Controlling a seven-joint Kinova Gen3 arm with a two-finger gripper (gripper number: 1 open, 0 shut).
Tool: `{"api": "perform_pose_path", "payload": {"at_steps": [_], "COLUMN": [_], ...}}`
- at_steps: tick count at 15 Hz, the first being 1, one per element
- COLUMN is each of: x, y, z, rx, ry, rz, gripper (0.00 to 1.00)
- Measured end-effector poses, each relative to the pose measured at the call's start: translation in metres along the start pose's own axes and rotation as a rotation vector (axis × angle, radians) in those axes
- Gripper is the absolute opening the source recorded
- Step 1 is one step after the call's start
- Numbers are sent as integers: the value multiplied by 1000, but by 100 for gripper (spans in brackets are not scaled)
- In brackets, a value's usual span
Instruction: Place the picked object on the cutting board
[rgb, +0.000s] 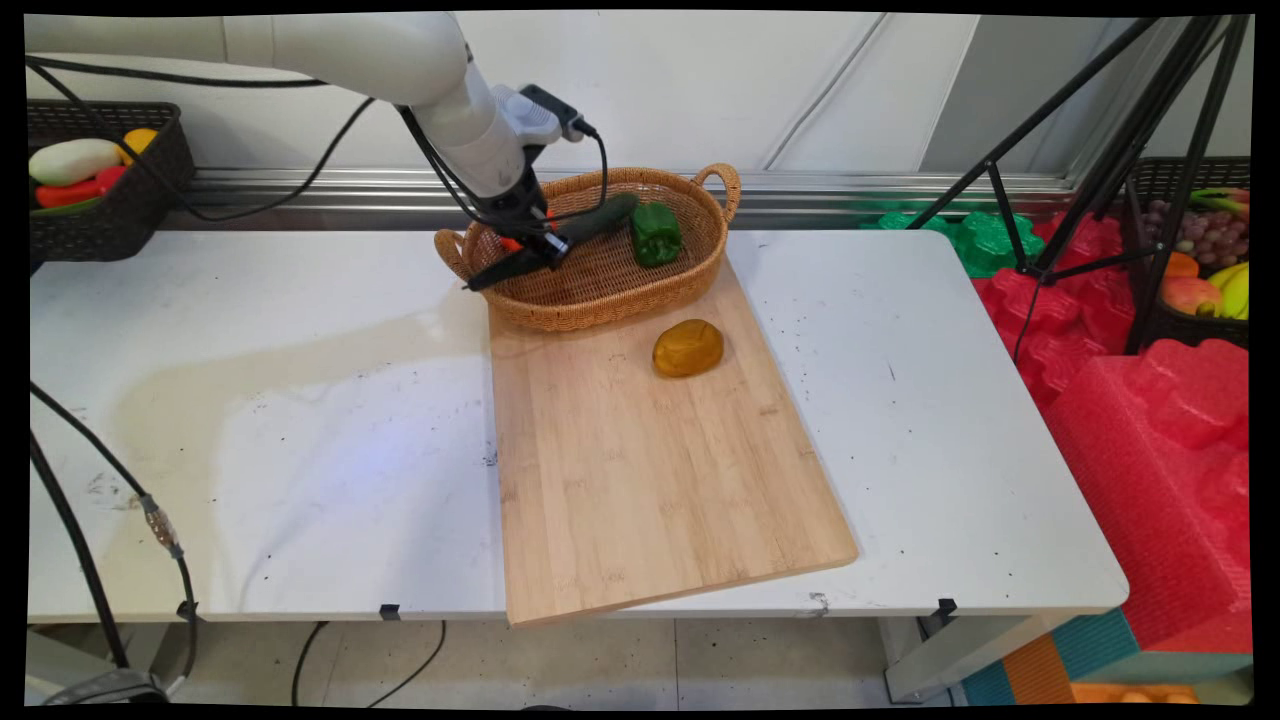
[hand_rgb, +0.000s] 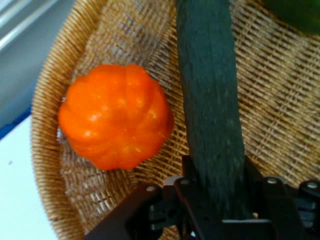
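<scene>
Basket of woven wicker stands at the far middle of the white worktop, its near edge resting on the far end of a long wooden cutting board. In the main view the arm reaches in from the upper left and its gripper is down inside the basket's left half, the jaws pinching a dark green cucumber that slants from the gripper up toward the far right. A green bell pepper lies in the basket's right half, just beside the cucumber's far end. A sliver of orange shows next to the gripper. On the board, just near of the basket, sits a yellow-brown pepper, apart from everything else. A dark basket of produce stands at the far left.

The hand view shows the gripper with the jaws pressed against both sides of the cucumber, which runs straight up the frame over the wicker weave. Beside it, not touching it, an orange pumpkin-shaped thing rests on the basket floor against the curved rim. A patch of the green pepper shows at the top corner.
</scene>
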Motion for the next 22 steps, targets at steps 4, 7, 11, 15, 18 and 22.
{"api": "perform_pose_path", "payload": {"at_steps": [4, 7, 11, 15, 18, 22], "x": [3, -2, -21, -50, -75, -103], "y": [5, 13, 28, 52, 74, 102], "z": [-36, -77, -119, -155, -177, -190], "rx": [31, 44, 28, -18, -65, -122], "ry": [70, 124, 150, 154, 148, 138], "rz": [4, 26, 75, 154, 229, 332], "gripper": [0, 0, 0, 0, 0, 0]}}
